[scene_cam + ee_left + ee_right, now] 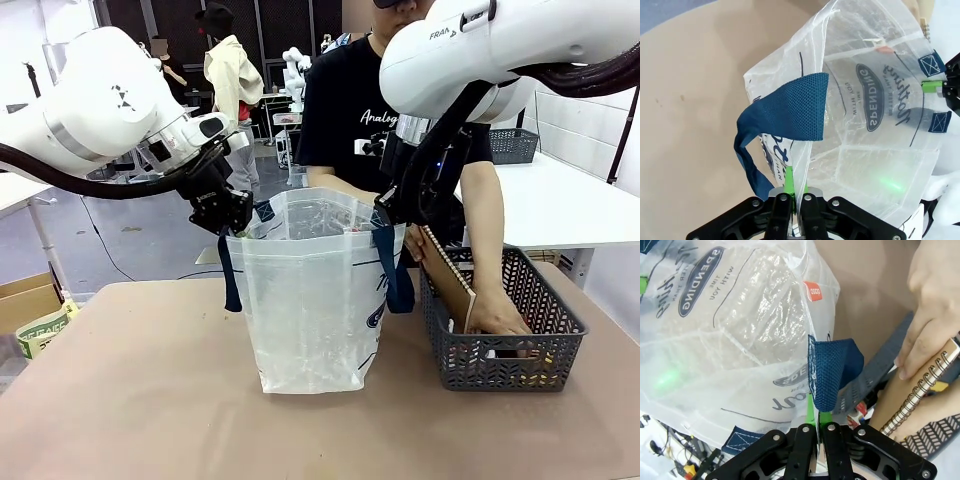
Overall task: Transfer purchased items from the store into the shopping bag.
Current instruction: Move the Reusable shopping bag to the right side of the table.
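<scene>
The translucent white shopping bag (pixel 310 310) stands upright at the table's middle, its mouth held wide between both arms. My left gripper (pixel 228 222) is shut on the bag's left rim (pixel 796 186), beside a navy strap (pixel 790 112). My right gripper (pixel 388 215) is shut on the right rim (pixel 817 417), at the other strap (pixel 832 365). To the right sits the store, a dark grey lattice basket (pixel 500 365). A person's hands (pixel 497 315) reach into it and grip a brown spiral notebook (pixel 445 275). Small purchased items (pixel 520 355) lie at the basket's bottom.
An open cardboard box (pixel 25 295) sits off the table's left edge. A second grey basket (pixel 512 145) rests on a white table behind. The person stands at the far side, close behind the bag. Bare tan tabletop (pixel 150 400) lies in front.
</scene>
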Action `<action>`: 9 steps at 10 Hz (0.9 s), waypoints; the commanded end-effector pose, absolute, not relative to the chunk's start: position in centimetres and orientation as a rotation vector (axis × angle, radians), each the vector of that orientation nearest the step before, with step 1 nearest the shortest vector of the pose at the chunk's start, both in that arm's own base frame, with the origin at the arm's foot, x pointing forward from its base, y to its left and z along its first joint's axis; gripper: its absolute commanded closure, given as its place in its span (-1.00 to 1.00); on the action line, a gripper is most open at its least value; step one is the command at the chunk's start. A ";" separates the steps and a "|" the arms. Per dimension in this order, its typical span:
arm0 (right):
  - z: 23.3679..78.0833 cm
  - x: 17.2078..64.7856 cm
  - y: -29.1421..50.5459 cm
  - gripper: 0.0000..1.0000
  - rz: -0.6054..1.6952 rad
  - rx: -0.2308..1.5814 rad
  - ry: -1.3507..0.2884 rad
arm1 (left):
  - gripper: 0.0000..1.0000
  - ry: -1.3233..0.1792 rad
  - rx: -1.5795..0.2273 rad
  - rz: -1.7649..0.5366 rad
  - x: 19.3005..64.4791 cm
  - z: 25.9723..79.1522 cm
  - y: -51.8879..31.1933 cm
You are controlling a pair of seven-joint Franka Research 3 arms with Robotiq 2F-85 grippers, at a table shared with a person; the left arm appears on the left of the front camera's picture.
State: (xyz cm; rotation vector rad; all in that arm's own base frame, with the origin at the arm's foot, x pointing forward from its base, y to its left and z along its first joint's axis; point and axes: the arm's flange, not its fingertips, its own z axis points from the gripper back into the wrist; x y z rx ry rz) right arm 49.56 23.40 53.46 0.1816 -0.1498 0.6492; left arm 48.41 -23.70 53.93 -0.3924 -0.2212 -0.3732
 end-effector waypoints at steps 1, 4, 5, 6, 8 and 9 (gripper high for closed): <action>53.4 49.4 23.1 1.00 0.632 0.169 -0.135 | 1.00 -0.257 -0.388 -0.388 47.7 53.4 -22.6; 53.4 49.5 23.0 1.00 0.634 0.165 -0.129 | 1.00 -0.266 -0.402 -0.452 47.5 53.1 -21.8; 53.3 49.5 23.0 1.00 0.638 0.164 -0.125 | 1.00 -0.269 -0.409 -0.496 47.3 53.0 -21.6; 53.3 49.5 23.1 1.00 0.641 0.162 -0.123 | 1.00 -0.266 -0.404 -0.523 47.3 53.1 -21.6; 53.2 49.6 23.1 1.00 0.642 0.160 -0.119 | 1.00 -0.272 -0.400 -0.570 47.3 53.1 -21.7; 53.2 49.5 23.1 1.00 0.640 0.160 -0.119 | 1.00 -0.271 -0.401 -0.577 47.3 53.1 -21.7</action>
